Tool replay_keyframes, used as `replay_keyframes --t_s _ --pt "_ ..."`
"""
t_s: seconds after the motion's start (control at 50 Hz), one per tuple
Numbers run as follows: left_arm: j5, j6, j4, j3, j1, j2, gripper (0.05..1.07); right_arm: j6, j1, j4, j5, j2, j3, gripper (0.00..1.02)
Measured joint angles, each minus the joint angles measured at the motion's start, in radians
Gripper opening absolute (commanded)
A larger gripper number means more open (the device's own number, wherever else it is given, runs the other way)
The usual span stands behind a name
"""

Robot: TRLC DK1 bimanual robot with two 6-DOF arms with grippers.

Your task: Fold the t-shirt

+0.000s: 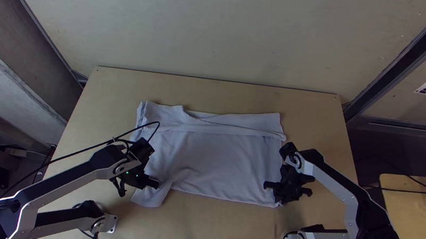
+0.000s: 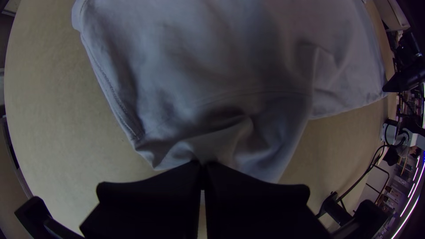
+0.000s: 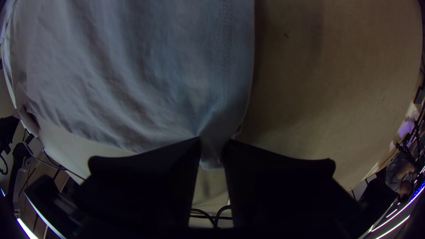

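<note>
The pale shirt [image 1: 218, 163] is laid out wide on the wooden table [image 1: 243, 230], in the middle of the top view. A long crease is seen across its upper part, and a flap is stuck out at its lower left. By that flap, a bunched bit of shirt is pinched by the left gripper [image 1: 156, 184], its fingers clamped on the cloth. The shirt's lower right corner is squeezed between the fingers of the right gripper [image 1: 278, 197].
</note>
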Motion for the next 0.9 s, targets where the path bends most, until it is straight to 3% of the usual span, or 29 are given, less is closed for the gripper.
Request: replay_keyframes --t_s 0.2,0.36,0.66,0.9 --pt "0.000 0.000 -0.002 0.007 0.015 0.000 0.08 0.000 0.000 -0.020 0.007 -0.007 0.005 0.03" --pt "0.000 0.021 -0.011 0.056 0.109 -0.011 0.08 0.000 -0.001 -0.056 0.026 -0.066 0.055 0.03" --pt "0.000 0.191 -0.025 0.207 0.358 -0.043 0.08 0.000 -0.041 -0.079 0.068 -0.201 0.171 0.03" --pt "0.000 0.289 -0.026 0.290 0.452 -0.017 0.08 0.000 -0.127 -0.060 0.094 -0.158 0.306 0.03"
